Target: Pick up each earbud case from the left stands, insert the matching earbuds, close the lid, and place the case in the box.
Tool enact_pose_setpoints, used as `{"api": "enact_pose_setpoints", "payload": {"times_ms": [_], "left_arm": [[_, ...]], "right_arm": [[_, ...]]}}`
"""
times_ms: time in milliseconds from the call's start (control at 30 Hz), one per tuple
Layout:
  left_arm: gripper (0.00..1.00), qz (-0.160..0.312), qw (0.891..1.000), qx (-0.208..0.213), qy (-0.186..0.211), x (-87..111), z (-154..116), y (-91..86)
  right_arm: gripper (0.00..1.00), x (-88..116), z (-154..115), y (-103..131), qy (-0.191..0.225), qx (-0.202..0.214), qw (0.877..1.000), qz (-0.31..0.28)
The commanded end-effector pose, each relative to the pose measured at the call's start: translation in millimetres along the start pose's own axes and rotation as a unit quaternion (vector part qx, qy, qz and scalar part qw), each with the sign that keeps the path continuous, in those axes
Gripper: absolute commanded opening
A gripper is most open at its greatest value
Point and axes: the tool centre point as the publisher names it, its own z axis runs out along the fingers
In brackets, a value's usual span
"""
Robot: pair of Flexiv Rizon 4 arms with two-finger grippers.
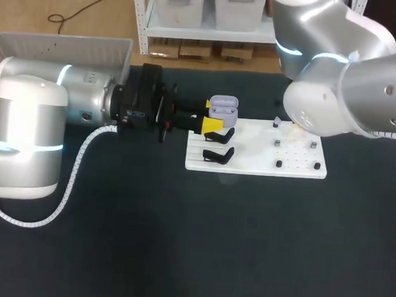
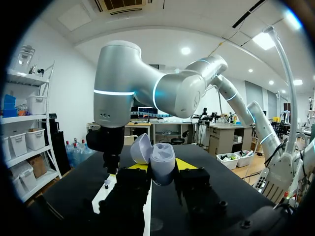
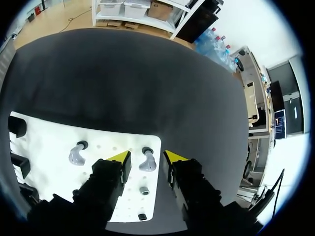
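Grips one lid-open earbud case (image 1: pixel 223 108) with left gripper (image 1: pixel 211 115) beside two black stands (image 1: pixel 218 154); hangs right gripper (image 3: pixel 147 156), fingers apart, over one of two earbuds (image 3: pixel 76 153) on white board (image 1: pixel 298 170).

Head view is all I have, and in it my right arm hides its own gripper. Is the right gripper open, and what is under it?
Observer: The right gripper is open, over the white board.
Operator: Is an earbud near it?
Observer: Yes. One earbud stands in line between its fingertips, and neither finger touches it. A second earbud stands further along the board.
Operator: Does the left gripper really hold the case?
Observer: In the left wrist view the left gripper has a finger against each side of the case, so it looks gripped. The lid is open.
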Motion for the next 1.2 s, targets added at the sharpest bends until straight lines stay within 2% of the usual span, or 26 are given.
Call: {"api": "enact_pose_setpoints", "payload": {"times_ms": [33,300,400,1200], "left_arm": [[0.0,0.001,1.0,-0.001,-0.001,1.0,0.3,-0.2],[0.0,0.001,1.0,-0.001,-0.001,1.0,0.3,-0.2],[0.0,0.001,1.0,-0.001,-0.001,1.0,0.3,-0.2],[0.0,0.001,1.0,-0.001,-0.001,1.0,0.3,-0.2]], "right_arm": [[0.43,1.8,1.5,-1.9,-0.008,0.0,1.0,0.003],[0.41,0.5,2.1,-3.2,-0.012,0.003,1.0,0.007],[0.37,1.5,2.9,-3.4,-0.009,0.005,1.0,0.007],[0.35,1.3,-0.2,-5.0,-0.013,0.012,1.0,0.01]]}}
